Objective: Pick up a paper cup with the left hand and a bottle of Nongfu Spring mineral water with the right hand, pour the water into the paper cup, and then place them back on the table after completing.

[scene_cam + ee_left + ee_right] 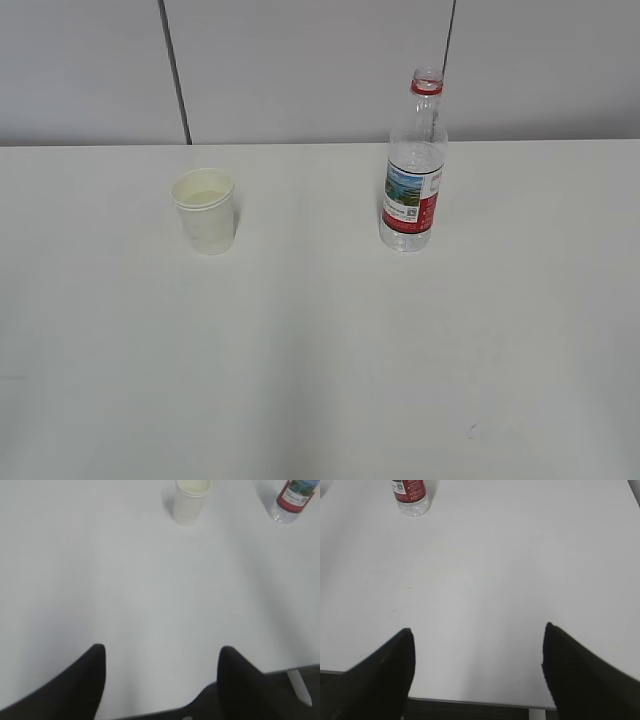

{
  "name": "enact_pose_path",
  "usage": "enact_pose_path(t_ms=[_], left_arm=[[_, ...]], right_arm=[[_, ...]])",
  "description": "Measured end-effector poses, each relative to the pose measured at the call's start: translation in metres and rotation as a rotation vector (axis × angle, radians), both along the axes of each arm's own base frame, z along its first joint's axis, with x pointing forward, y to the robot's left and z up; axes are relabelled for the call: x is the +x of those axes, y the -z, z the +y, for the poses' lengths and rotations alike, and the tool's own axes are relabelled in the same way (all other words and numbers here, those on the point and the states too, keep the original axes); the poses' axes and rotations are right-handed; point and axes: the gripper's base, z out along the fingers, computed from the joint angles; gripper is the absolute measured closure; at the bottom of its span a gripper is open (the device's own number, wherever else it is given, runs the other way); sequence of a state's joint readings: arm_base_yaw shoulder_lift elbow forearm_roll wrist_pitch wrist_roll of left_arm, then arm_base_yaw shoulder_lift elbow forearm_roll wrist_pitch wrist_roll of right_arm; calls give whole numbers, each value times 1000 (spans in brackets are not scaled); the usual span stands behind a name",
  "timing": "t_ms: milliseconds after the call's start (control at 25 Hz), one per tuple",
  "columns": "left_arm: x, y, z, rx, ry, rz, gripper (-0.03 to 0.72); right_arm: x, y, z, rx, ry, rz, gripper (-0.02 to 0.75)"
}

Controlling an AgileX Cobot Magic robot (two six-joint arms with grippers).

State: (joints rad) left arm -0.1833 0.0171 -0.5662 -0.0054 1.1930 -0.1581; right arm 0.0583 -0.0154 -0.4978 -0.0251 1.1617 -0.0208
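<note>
1. Standing upright on the desk (320, 380), the paper cup (205, 211) sits left of centre in the exterior view, with the bottle (413, 165) well apart to its right, also upright.
2. The cup looks to hold something pale inside, though whether that is water or only the cup's bottom cannot be told; the left wrist view shows the cup (190, 501) from above with the same pale interior.
3. The bottle has a red ring at the neck and no cap that I can make out; clear water fills only its lower part, behind the red and picture label.
4. The left end effector (162, 667) hangs over the near edge of the desk, its two black fingers spread wide with nothing between them, far from the cup.
5. The right end effector (477, 652) is likewise spread and empty above the near desk edge, with the bottle (410, 496) far ahead at the top left of its view.
6. Neither arm shows in the exterior view, so both are drawn well back.
7. Judging progress: both things rest on the desk untouched by either end effector. That fits either a start, with pick-up, pour and put-down all left, or a finish with everything set back; these views alone do not settle which.
</note>
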Motion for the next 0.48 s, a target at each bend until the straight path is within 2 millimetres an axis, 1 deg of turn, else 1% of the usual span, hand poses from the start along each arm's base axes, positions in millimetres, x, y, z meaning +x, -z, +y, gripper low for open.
enact_pose_path(t_ms=[120,200,480], left_arm=[[4,1,0,-5,-3,-48,251],[7,4,-1,-5,-3,-49,251],[7,4,-1,-6,-3,-54,251]], right_arm=[[0,0,0,0,0,-2,152],[0,0,0,0,0,-4,152],[0,0,0,-2,-1,-4,151]])
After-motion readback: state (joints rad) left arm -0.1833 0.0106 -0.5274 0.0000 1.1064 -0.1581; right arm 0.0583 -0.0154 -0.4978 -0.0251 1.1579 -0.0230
